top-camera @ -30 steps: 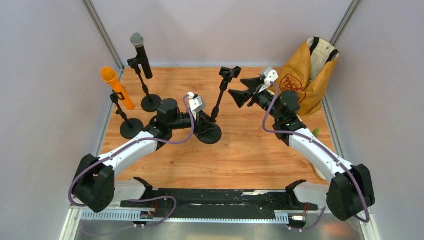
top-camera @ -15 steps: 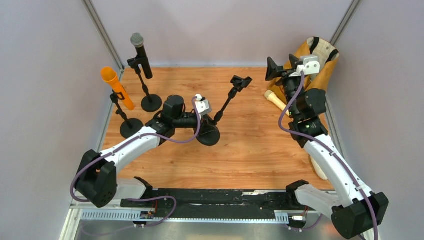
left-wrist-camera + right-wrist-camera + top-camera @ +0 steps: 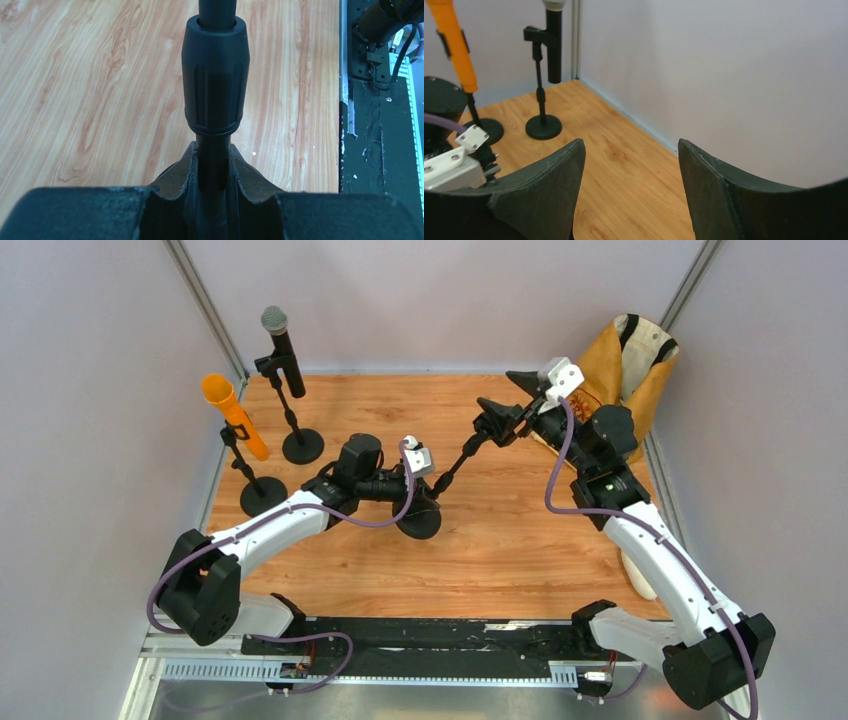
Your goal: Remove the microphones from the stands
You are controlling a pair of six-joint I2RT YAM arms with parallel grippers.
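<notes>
right arm (image 3: 640, 540): out at the yellow bag (image 3: 625, 370) half a second ago, now swung back over mid-bench (image 3: 500, 540) - right gripper (image 3: 508, 405) with fingers (image 3: 539, 195) apart, beside the clip (image 3: 487, 426). stand (image 3: 450, 465): leans further right than a second ago, clip lower and nearer the bag. left gripper (image 3: 432, 480) - shifted right with the stand.
</notes>
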